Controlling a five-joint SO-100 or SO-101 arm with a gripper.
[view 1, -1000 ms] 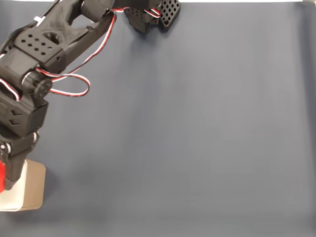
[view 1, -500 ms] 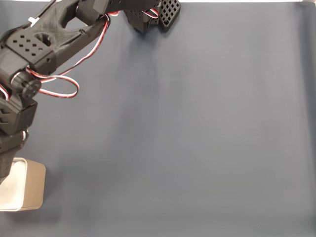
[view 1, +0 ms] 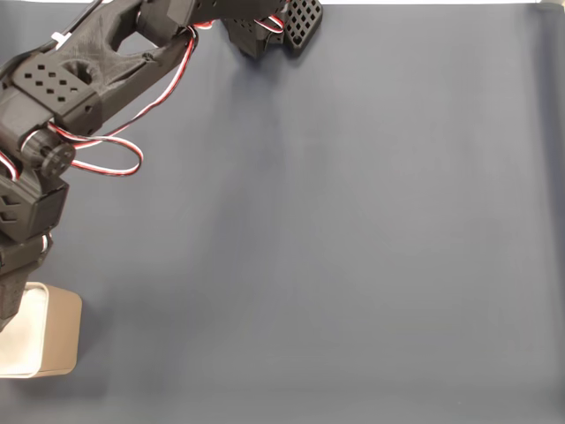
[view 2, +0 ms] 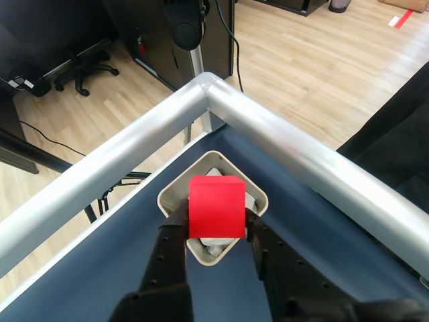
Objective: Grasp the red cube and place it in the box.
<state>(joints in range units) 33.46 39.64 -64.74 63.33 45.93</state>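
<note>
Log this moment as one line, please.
phase: over box | gripper: shut on cube | cube: above box, unreleased | arm: at mat's left edge

This looks like an office or lab room. Beyond the silver metal frame (view 2: 134, 144) edging the dark blue surface (view 1: 353, 247), there is light wood-plank flooring (view 2: 301, 60). A wheeled office chair base (view 2: 84, 70) stands on it, with dark furniture (view 2: 154, 33) and cables (view 2: 40, 137) beside it.
</note>
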